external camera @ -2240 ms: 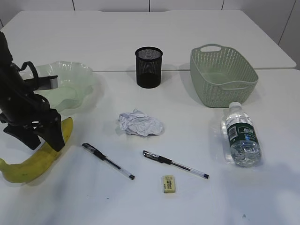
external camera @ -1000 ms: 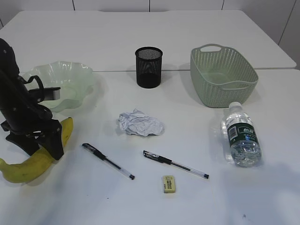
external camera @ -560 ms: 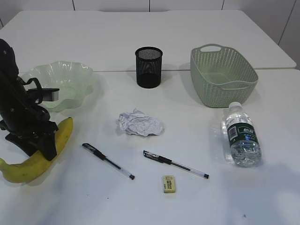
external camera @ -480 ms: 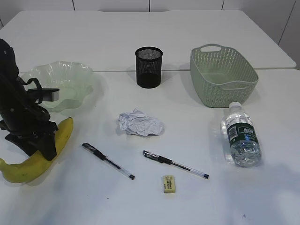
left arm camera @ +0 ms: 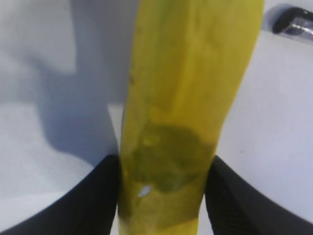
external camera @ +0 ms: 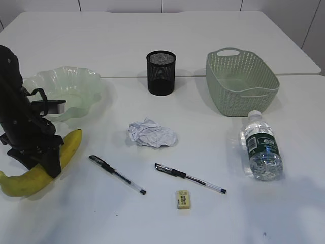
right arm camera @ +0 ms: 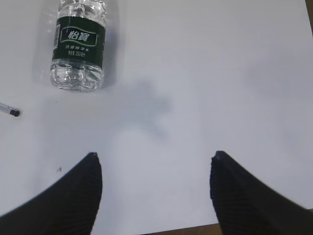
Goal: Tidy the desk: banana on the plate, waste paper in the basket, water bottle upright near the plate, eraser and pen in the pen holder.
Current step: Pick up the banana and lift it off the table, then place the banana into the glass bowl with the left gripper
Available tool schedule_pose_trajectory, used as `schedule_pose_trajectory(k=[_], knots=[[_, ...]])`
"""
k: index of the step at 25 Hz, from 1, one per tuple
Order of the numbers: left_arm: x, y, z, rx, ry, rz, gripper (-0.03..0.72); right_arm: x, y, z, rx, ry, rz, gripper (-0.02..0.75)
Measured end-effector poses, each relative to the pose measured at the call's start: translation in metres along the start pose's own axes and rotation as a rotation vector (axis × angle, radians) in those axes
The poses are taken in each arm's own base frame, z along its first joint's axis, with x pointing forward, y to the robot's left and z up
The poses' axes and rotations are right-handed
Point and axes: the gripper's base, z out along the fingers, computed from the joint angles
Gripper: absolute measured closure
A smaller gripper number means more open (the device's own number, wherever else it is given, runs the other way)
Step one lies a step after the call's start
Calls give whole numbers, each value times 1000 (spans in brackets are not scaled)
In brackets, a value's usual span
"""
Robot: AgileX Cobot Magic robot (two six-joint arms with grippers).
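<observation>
Along the bench's (external camera: pixel 213 46) far side: plate (external camera: pixel 68 91), pen holder (external camera: pixel 161 72) and basket (external camera: pixel 240 81), all holding nothing.
At lower left the left gripper (left arm camera: pixel 161 193) pinches the banana (left arm camera: pixel 188 98); the right gripper (right arm camera: pixel 155 191) hangs spread over bare bench. Right of centre lies the water bottle (external camera: pixel 262 146), its green label in Chinese characters. Waste paper (external camera: pixel 152 133), two pens (external camera: pixel 117 174) (external camera: pixel 190 178) and eraser (external camera: pixel 183 199) lie mid-frame.

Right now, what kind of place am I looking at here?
Probably a desk set up for a tidying trial: a plain white table with a black mesh pen holder, a crumpled white paper ball and a pale green plastic basket.
</observation>
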Motion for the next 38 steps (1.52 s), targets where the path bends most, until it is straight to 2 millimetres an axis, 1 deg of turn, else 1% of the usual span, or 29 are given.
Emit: schedule_pose_trajectory(k=[5,10,14,21,23,26,29,31,35,38], knots=[[0,0,0,6,10,-1,288,0,0,0,0,0,0,224],[1,0,1,0,15,4,372,0,0,0,0,0,0,224],[1,0,0,-8,18,11,413,0,0,0,0,0,2,224],[1,-1,-1,3,49,18,423,0,0,0,0,2,2,224],[-3,-3,-6,20,60,19,423,0,0,0,0,2,2,224],[-16,-8,-28,44,18,30,423,0,0,0,4,1,0,224],[-34,-13,-59,31,-93,57,423,0,-1,0,11,0,-4,224],[-44,-18,-85,19,-179,79,423,0,-2,0,23,-2,-9,224],[-57,-26,-134,-15,-335,117,423,-1,-3,0,31,-8,-14,224],[-62,-31,-157,-33,-408,138,423,-2,-3,0,30,-19,-14,224]])
